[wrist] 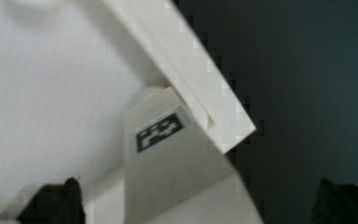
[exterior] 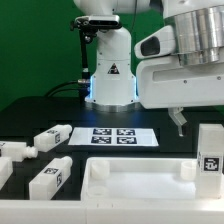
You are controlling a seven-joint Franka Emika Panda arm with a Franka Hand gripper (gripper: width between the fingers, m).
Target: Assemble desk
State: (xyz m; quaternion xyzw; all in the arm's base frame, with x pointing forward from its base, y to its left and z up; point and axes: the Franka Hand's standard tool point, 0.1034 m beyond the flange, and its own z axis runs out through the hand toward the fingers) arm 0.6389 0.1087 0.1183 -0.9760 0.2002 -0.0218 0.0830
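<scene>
Jaws of our gripper (wrist: pixel 197 207) stand wide apart and hold nothing. Just below them we see a leg (exterior: pixel 211 152) standing upright at the right end of the tabletop (exterior: pixel 130 176), which lies near us. Loose legs (exterior: pixel 50 178) lie to the tabletop's left. Farther back, at centre, lies the marker board (exterior: pixel 121 136).

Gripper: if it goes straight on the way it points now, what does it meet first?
Most likely the upright desk leg: its tagged face lies between the fingertips of the open gripper in the wrist view. Depth is unclear.
</scene>
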